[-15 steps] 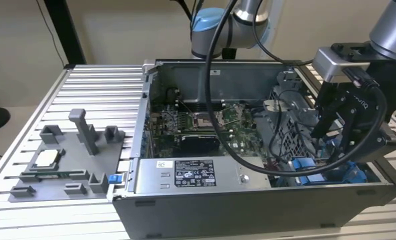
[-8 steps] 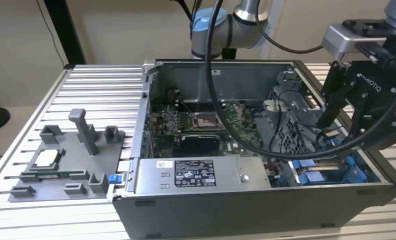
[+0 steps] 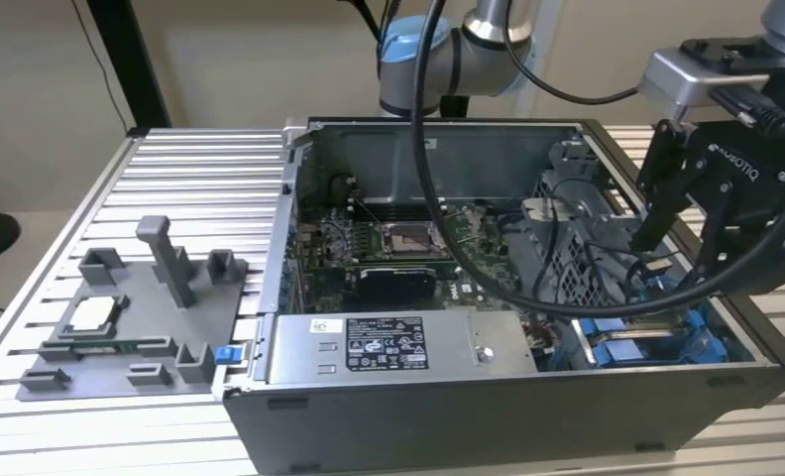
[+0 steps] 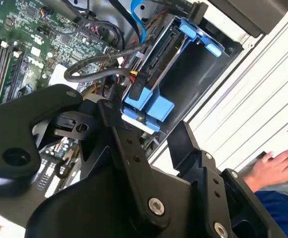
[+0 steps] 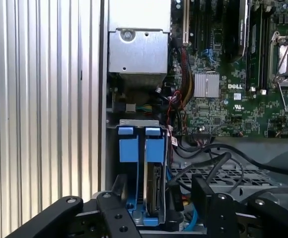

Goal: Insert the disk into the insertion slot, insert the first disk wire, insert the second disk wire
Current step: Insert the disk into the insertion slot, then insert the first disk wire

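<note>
White lettering runs down my gripper (image 3: pixel 677 248), a white logo marks the motherboard (image 5: pixel 218 106), and a printed sticker (image 3: pixel 386 342) (too fine to read) fronts the power supply (image 3: pixel 492 347).

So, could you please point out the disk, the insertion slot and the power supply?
the disk (image 5: pixel 155 191), first wrist view, its side edge
the insertion slot (image 4: pixel 196 74), second wrist view, grey inner wall
the power supply (image 3: pixel 382 347), exterior view, its sticker

The case (image 3: pixel 499 416) sits on the table (image 3: pixel 194 178), on the exterior view's right of the fixture (image 3: pixel 115 362); the disk (image 5: pixel 155 191) stands in the slot (image 5: pixel 129 163), beside the board (image 5: pixel 223 104).
</note>
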Controlling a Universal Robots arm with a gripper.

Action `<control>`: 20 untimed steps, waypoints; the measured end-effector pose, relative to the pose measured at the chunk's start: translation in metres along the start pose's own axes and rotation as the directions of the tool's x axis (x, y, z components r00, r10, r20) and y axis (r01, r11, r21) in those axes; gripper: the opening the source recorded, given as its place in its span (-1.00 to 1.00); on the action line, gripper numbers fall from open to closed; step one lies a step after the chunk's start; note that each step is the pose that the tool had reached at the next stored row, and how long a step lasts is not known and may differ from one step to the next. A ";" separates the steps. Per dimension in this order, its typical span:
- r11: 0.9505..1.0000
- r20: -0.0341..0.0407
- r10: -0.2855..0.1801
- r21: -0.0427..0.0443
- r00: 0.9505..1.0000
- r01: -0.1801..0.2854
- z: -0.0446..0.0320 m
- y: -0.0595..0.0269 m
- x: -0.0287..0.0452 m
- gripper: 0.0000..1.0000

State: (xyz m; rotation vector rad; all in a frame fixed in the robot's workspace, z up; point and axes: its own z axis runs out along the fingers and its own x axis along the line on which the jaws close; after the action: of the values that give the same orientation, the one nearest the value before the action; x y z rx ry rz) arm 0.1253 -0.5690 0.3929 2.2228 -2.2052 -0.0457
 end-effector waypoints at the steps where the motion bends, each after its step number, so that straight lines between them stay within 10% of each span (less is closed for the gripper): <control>1: 1.000 -0.001 -0.010 0.007 1.000 0.010 0.0001 0.0000 0.0000 1.00; 6: 0.999 0.005 -0.039 0.026 0.999 0.039 0.0005 -0.0009 0.0000 1.00; 11: 0.998 0.051 -0.054 0.032 0.997 0.053 0.0012 -0.0024 0.0001 1.00; 20: 0.994 0.073 -0.108 0.033 0.991 0.106 0.0040 -0.0047 0.0004 1.00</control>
State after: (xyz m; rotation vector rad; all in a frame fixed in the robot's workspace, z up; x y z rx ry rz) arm 0.1298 -0.5692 0.3888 2.3912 -2.1336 -0.1000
